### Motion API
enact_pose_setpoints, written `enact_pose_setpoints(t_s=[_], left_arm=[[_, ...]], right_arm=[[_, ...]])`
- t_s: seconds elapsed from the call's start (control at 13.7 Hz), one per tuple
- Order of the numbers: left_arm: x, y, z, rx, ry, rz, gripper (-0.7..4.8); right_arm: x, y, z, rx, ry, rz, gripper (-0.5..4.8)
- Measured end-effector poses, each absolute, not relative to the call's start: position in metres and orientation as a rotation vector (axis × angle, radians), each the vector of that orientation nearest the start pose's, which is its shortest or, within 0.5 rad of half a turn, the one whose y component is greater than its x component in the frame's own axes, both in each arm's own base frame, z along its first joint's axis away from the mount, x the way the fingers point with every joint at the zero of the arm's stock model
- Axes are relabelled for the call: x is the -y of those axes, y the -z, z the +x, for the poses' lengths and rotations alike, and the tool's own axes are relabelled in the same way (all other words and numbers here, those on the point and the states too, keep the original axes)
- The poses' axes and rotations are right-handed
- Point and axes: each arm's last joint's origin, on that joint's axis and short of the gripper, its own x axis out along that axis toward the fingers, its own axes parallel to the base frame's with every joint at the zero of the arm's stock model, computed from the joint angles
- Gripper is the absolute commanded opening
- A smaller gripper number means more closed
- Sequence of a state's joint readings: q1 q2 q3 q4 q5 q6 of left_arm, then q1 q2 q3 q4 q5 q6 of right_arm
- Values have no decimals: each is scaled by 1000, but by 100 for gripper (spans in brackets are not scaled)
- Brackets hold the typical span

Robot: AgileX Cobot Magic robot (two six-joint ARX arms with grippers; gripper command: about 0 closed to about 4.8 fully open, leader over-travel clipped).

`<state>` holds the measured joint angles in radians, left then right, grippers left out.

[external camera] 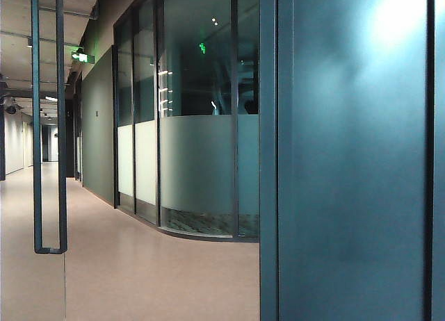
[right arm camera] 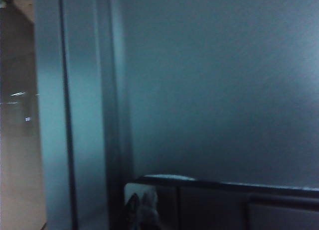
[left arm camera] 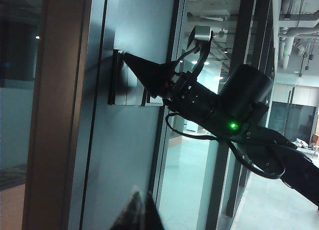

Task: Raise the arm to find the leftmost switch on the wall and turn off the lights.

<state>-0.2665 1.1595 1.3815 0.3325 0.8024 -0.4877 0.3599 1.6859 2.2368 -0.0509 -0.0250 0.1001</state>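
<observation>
Against the dim grey wall (left arm camera: pixel 124 155), the right gripper (left arm camera: pixel 130 60), fingers together, is pressing the switch panel (left arm camera: pixel 130 93) at the leftmost switch, while the left gripper (left arm camera: pixel 137 215), seemingly together, is hanging below.

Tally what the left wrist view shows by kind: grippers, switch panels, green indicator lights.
Grippers: 2, the right gripper with its tip at the switch panel, and the left gripper lower down, away from it
Switch panel: 1
Green indicator light: 1
Total: 4
</observation>
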Motion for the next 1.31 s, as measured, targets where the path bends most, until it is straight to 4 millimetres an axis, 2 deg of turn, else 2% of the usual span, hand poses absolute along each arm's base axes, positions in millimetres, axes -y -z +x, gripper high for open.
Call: enact_pose_setpoints(t_s=[0.36,0.51,0.66,0.73,0.87,1.02,1.24,1.31], left_arm=[[77,-504,202,293,1148,-276,-5],[76,-505,199,282,1146,-279,-5],[73,-509,188,297,1146,-273,-5],[69,-514,176,351,1103,-241,-5],[57,-523,145,455,913,-173,-5],[45,-519,119,454,735,-129,-5],[26,-494,77,462,443,-62,-5],[18,-475,57,467,336,-83,-5]], right_arm=[[-111,-592,292,477,-417,178,-1],[-108,-593,280,417,-493,156,-1],[-96,-610,246,459,-504,155,-1],[-88,-620,225,498,-506,158,-1],[-79,-619,200,417,-494,95,-1],[-68,-617,167,388,-516,32,-1],[-50,-594,125,368,-475,20,-1],[-42,-571,108,345,-406,23,-1]])
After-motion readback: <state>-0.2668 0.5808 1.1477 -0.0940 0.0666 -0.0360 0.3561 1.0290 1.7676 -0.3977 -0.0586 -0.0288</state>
